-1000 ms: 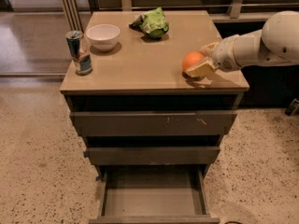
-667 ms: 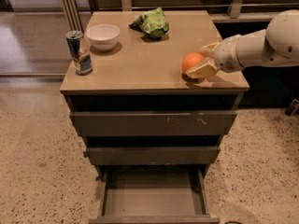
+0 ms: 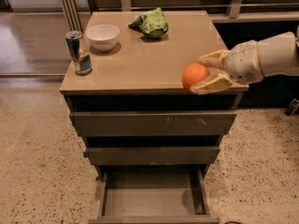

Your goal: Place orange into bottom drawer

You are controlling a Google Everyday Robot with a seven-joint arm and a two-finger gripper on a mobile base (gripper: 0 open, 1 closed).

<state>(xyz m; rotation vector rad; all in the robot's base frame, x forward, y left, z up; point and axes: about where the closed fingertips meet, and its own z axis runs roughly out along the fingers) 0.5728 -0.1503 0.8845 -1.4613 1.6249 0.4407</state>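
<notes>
Nearest me, low at the floor, the bottom drawer [image 3: 152, 199] stands pulled out toward the room. Above it sit two closed drawers [image 3: 154, 139] with scuffed fronts. At the near right edge of the cabinet top [image 3: 140, 66], the orange [image 3: 193, 76] sits between the fingers of the gripper [image 3: 199, 74], which reaches in from the right; one finger is on its near side, one on its far side, closed around it. Farther back on the left stand a can [image 3: 79, 52] and a white bowl [image 3: 103, 35], with a green bag [image 3: 152, 22] at the far middle.
</notes>
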